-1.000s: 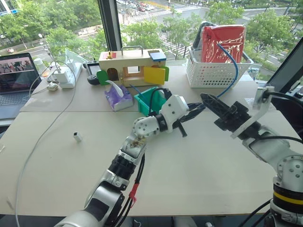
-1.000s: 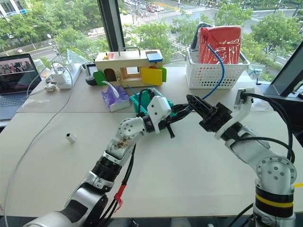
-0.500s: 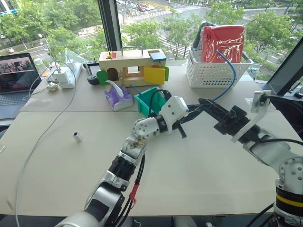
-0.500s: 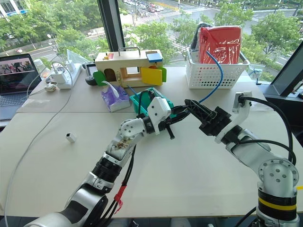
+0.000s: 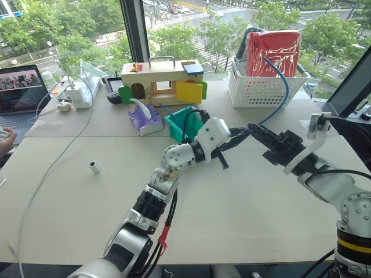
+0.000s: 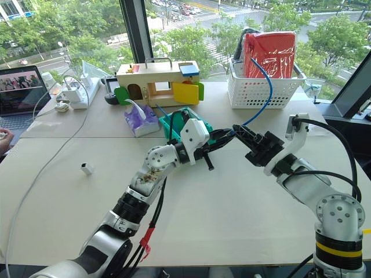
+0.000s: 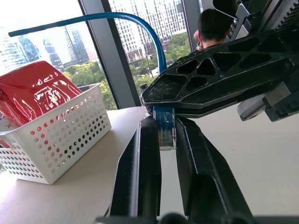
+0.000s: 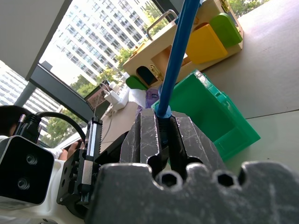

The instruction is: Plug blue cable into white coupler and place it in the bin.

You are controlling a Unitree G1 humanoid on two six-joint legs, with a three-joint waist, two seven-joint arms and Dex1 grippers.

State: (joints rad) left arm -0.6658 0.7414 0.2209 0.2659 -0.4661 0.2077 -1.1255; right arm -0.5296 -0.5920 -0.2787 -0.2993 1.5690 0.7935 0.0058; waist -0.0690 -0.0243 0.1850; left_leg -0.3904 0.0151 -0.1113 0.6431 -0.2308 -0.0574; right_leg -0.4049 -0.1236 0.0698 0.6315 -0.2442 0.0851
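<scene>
The blue cable [image 5: 283, 87] arcs from above the white basket down to my two grippers, which meet tip to tip above the table's middle. My right gripper [image 8: 162, 116] is shut on the cable a little behind its plug. In the left wrist view, the clear plug [image 7: 164, 130] sits between the fingers of my left gripper [image 7: 166, 122], which is closed on it. The white coupler [image 5: 94, 167] lies alone on the table, far to the left of both grippers. The teal bin [image 5: 181, 124] stands just behind my left forearm.
A white lattice basket [image 5: 264, 90] holding a red bag stands at the back right. A wooden toy house [image 5: 161, 81], a purple tissue pack [image 5: 144, 120], a power strip [image 5: 78, 92] and a laptop [image 5: 20, 95] line the back. A long white cord [image 5: 52, 168] crosses the left side. A person's hand [image 5: 3, 136] shows at the left edge.
My right gripper has tilted flatter with the cable, and the cable's arc has shifted slightly. My left gripper stays at the plug. A person's hand has appeared at the left edge.
</scene>
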